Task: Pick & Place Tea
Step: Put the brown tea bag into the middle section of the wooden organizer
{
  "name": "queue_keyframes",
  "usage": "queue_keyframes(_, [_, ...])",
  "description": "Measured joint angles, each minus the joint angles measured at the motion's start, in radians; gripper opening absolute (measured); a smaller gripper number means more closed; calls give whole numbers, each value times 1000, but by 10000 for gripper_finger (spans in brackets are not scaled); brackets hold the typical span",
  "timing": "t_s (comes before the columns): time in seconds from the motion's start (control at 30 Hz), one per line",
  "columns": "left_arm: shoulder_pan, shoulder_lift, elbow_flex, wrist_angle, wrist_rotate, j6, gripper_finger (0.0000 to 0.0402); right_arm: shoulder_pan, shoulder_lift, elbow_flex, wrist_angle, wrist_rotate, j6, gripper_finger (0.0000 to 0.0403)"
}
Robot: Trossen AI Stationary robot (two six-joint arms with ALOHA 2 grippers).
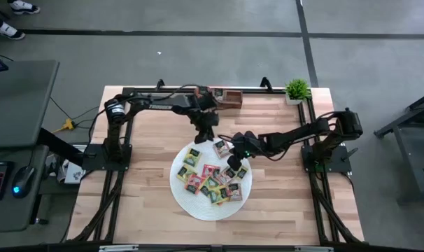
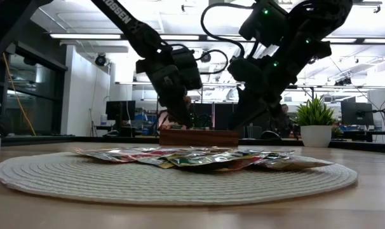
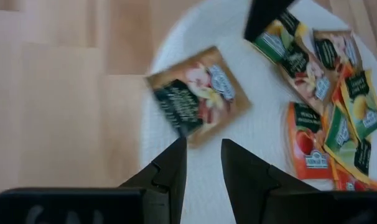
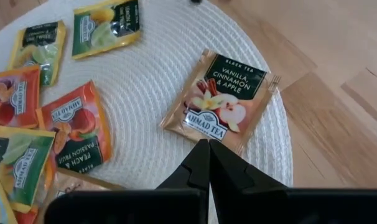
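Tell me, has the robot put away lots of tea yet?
Not that I can see. The tea packets lie on the white mat. The wooden tray sits at the table's far edge; I can't see inside. The left gripper, open and empty, hovers over one packet. The right gripper is shut, empty. Nearly everything is left.

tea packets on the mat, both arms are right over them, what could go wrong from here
1. The left gripper, fingers slightly apart and empty, and the shut right gripper hang close together over the white mat; the arms could collide.
2. The tea packets overlap in a pile, so a grab may lift two at once.
3. The vanilla packet lies near the mat's edge; a nudge could slide it onto the table.
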Motion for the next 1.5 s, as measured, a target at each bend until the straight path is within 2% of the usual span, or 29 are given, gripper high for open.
queue_keyframes(0.33, [-50,0,0,21,-67,-23,98,-38,16,0,28,-44,-62,0])
queue_keyframes(0.63, [-46,0,0,1,-123,-24,98,-37,106,-1,141,-54,-17,0])
queue_keyframes(1.0, [-46,1,0,-15,-172,-25,98,-35,150,-1,162,-92,2,0])
queue_keyframes(1.33, [-48,1,0,-13,-138,-55,98,-35,150,0,142,-94,2,0])
queue_keyframes(1.5, [-47,1,0,-1,-141,-123,99,-35,150,0,140,-94,3,0])
